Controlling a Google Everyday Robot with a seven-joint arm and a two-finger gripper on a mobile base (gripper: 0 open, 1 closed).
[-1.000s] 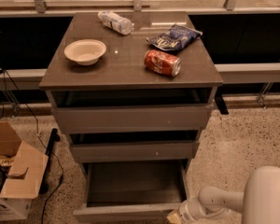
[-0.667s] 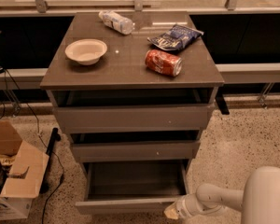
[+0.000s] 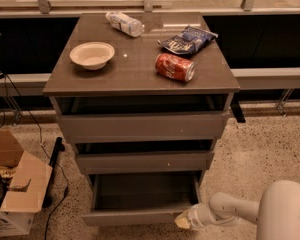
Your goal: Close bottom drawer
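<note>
The bottom drawer [image 3: 140,216] is the lowest of three grey-brown drawers in the cabinet. It stands pulled out, and its shallow grey box interior [image 3: 145,190] shows. My gripper [image 3: 184,221] is at the end of the white arm [image 3: 225,210] that comes in from the lower right. It sits against the right end of the drawer's flat front panel, close to the floor.
The middle drawer [image 3: 144,161] and top drawer [image 3: 140,126] stick out a little. On the cabinet top are a white bowl [image 3: 92,55], a red can [image 3: 175,67] on its side, a blue chip bag [image 3: 186,39] and a plastic bottle [image 3: 124,23]. A cardboard box [image 3: 15,189] stands on the floor at left.
The bottom drawer's front has moved back toward the cabinet, so less of its interior shows. My gripper has followed it inward.
</note>
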